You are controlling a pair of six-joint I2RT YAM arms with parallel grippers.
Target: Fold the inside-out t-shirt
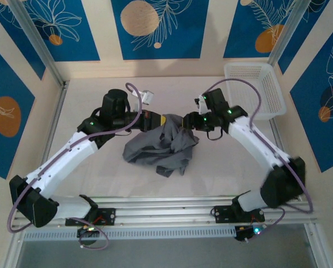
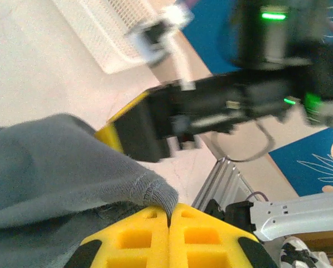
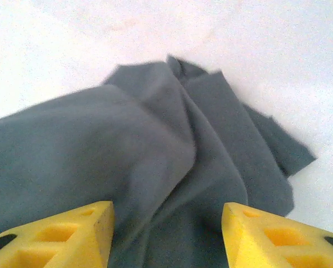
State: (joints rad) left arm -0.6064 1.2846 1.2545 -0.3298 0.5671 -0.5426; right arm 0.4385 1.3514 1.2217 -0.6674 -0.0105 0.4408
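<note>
The dark grey t-shirt (image 1: 163, 148) lies bunched mid-table (image 1: 99, 173), one part lifted. My left gripper (image 2: 169, 209) pinches a stitched edge tight. My right gripper (image 3: 166, 209) gapes wide above the cloth. I should find a matching edge before spreading.

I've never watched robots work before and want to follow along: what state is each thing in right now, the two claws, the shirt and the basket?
t-shirt: crumpled in a heap, not yet folded.
left gripper: shut, pinching an edge of the t-shirt.
right gripper: open, jaws spread just above the t-shirt.
white basket: upright at the far right, apart from the t-shirt.
</note>
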